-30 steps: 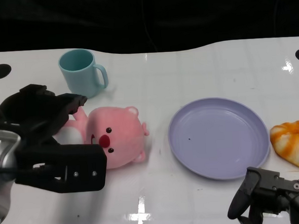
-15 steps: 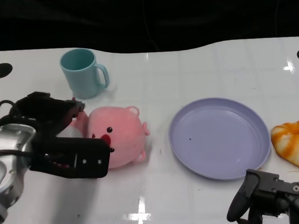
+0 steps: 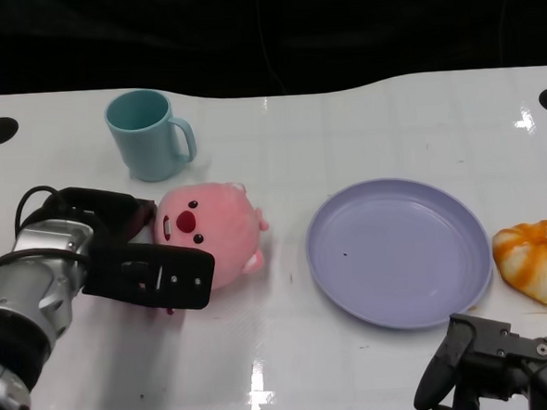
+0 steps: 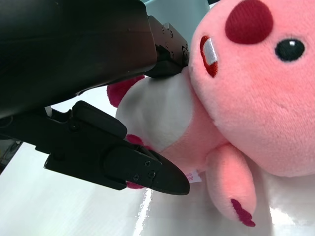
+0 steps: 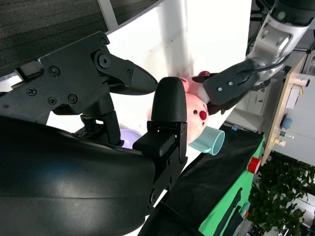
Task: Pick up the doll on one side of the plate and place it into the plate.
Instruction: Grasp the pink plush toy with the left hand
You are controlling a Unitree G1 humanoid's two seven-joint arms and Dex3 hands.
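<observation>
The pink plush doll (image 3: pixel 217 229) lies on the white table to the left of the lavender plate (image 3: pixel 401 320), its face turned up. My left hand (image 3: pixel 133 262) wraps around its left side: in the left wrist view, black fingers (image 4: pixel 123 164) reach under and over the doll's (image 4: pixel 256 98) white belly, not yet gripping it. The plate holds nothing. My right hand (image 3: pixel 492 366) rests at the front right, below the plate, fingers nearly shut and holding nothing. The right wrist view shows the doll (image 5: pixel 197 115) far off with the left hand (image 5: pixel 236 83) on it.
A teal mug (image 3: pixel 148 134) stands just behind the doll, close to my left hand. An orange and white round toy (image 3: pixel 537 259) lies right of the plate. The table's dark far edge runs along the back.
My left hand has lowered and moved in around the doll. The doll has turned, so its face now points up and less to the front.
</observation>
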